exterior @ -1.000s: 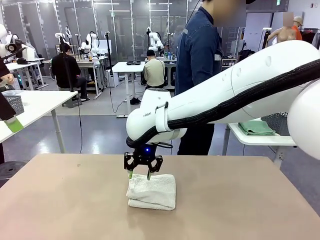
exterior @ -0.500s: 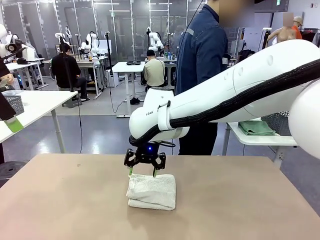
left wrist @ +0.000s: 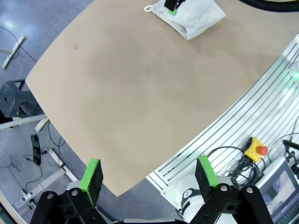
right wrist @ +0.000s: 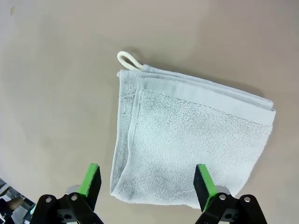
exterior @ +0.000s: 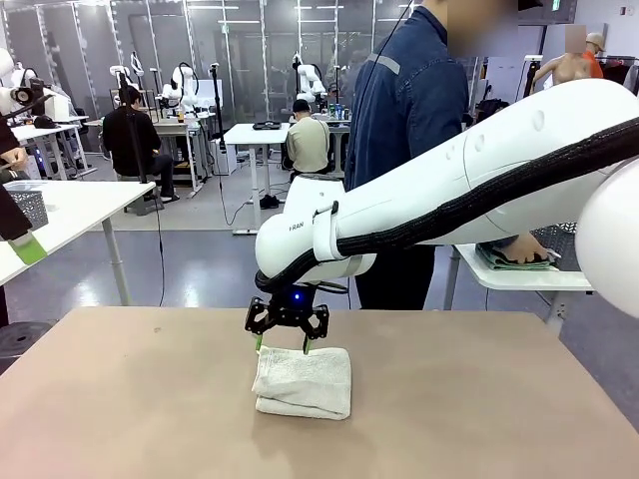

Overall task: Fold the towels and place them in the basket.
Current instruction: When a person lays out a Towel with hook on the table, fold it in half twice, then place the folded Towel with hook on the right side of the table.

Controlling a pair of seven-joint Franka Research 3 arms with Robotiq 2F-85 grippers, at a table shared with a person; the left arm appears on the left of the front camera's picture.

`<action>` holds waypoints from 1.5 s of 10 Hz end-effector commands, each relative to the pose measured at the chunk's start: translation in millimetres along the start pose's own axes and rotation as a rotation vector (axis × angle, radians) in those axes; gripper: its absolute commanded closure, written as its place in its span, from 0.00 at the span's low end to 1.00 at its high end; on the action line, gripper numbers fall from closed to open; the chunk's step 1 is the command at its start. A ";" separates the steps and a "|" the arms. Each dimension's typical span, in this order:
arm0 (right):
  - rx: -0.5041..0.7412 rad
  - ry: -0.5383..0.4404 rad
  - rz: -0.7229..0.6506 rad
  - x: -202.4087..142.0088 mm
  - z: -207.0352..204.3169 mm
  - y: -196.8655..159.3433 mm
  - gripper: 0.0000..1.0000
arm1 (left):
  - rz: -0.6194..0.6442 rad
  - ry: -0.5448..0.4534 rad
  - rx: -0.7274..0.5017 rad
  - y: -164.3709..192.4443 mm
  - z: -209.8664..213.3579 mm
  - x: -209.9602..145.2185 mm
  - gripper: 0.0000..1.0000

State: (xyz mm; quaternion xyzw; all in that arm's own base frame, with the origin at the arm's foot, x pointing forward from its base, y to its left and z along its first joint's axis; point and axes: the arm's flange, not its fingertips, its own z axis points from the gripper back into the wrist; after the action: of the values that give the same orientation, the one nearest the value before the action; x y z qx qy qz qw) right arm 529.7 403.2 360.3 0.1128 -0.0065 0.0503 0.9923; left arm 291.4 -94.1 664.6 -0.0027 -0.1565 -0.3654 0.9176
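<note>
Towel (exterior: 303, 381), 1 pale folded piece, lies mid-table (exterior: 120, 399). Right gripper (exterior: 283, 345) hangs over its far left edge, fingers spread wide, holding nothing. Left gripper (left wrist: 148, 175), equally wide and empty, hangs above the table's left side.

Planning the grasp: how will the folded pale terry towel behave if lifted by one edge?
Probably floppy: the folded pale blue-grey terry-cloth towel has loose layers that could sag open. Likely light: small cloth. Its nubby pile should grip.
</note>
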 end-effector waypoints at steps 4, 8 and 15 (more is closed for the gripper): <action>0.002 -0.001 0.000 -0.2 0.8 0.6 0.00 | -0.012 -0.001 0.003 0.1 -0.8 -0.4 0.00; 0.002 -0.001 0.000 -0.2 0.8 0.6 0.00 | -0.012 -0.001 0.003 0.1 -0.8 -0.4 0.00; 0.281 -0.057 -0.080 -65.4 44.6 -116.4 0.00 | -0.012 -0.001 0.003 0.1 -0.8 -0.4 0.00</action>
State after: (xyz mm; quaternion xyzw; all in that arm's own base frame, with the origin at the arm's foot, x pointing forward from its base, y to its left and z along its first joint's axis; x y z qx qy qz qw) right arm 492.0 297.5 386.3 0.2022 -0.0204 -0.0002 0.9791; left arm 291.5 -94.0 664.6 -0.0028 -0.1564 -0.3653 0.9176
